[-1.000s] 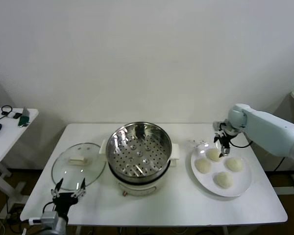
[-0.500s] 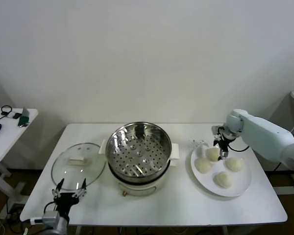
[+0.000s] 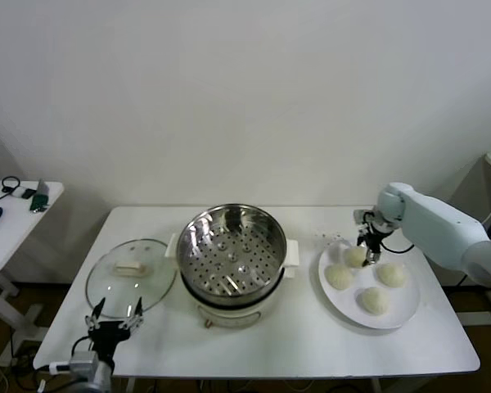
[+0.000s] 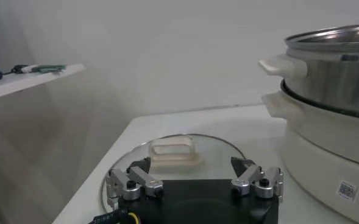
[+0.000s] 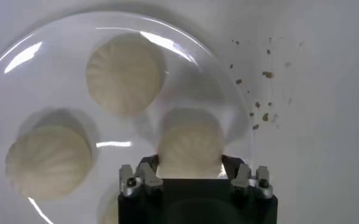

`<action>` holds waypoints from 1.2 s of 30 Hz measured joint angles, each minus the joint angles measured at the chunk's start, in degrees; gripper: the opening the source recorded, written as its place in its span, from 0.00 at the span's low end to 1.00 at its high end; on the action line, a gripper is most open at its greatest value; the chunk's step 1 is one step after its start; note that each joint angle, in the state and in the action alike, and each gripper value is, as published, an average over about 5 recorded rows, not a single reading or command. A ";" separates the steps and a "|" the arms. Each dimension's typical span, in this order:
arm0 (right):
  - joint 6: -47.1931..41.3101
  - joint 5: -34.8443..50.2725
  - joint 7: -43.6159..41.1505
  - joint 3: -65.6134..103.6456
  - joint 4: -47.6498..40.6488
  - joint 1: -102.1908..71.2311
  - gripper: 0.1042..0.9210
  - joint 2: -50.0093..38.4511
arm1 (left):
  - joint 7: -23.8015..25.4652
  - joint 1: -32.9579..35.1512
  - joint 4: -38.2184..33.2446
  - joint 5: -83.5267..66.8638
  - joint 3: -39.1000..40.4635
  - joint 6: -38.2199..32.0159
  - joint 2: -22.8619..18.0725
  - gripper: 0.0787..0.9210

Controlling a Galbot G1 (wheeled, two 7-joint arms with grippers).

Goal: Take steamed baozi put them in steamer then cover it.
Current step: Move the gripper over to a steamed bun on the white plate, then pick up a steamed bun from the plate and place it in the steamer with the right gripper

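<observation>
Four buns [image 3: 373, 300] sit on one white plate [image 3: 407, 307], at the table's right. The right gripper [image 3: 368, 247] is down on the back-left bun [image 5: 190, 149], fingers either side, clenched against it. One steamer [image 3: 231, 250] stands mid-table, empty, a small unreadable label [image 4: 346, 190] on its base. One glass lid [image 3: 131, 276] lies left; the left gripper [image 3: 113, 318] hangs released just before it.
</observation>
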 measured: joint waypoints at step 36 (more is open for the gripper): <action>22.17 5.88 1.84 -22.72 30.85 40.36 0.67 20.20 | -0.42 -0.35 -1.37 -0.18 -0.07 -0.13 0.43 0.88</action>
